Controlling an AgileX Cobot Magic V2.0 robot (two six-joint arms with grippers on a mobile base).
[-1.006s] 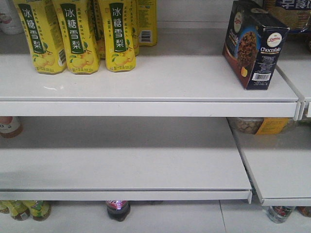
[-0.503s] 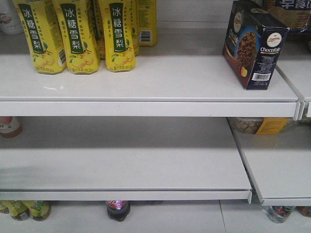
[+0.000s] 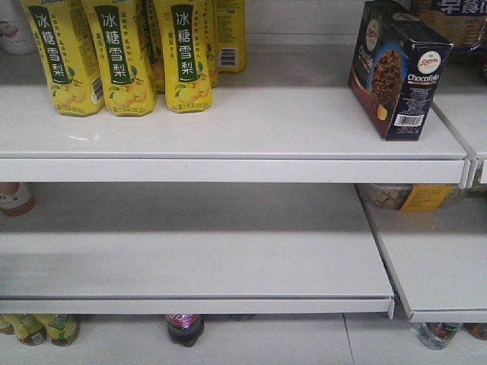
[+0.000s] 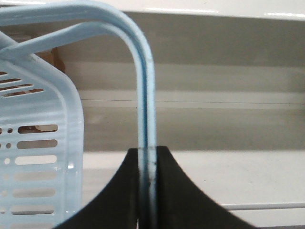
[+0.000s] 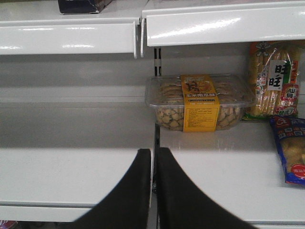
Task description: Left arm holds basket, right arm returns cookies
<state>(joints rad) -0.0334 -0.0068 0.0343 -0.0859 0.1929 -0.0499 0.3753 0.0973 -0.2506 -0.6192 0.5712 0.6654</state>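
Observation:
The cookies (image 3: 396, 72), a dark navy box with a cookie picture and a white barcode, stand upright at the right end of the top white shelf (image 3: 228, 129). No arm shows in the front view. In the left wrist view my left gripper (image 4: 147, 152) is shut on the thin flat handle (image 4: 145, 95) of the light blue basket (image 4: 43, 143), whose slotted wall hangs at the left. In the right wrist view my right gripper (image 5: 154, 157) is shut with nothing in it, level with the middle shelf (image 5: 71, 167). A dark box edge (image 5: 81, 5) shows on the shelf above.
Several yellow drink cartons (image 3: 122, 53) stand at the top shelf's left. A clear tub of snacks with a yellow label (image 5: 200, 102) and snack bags (image 5: 274, 78) lie on the right-hand middle shelf. Bottles (image 3: 185, 328) sit on the bottom level.

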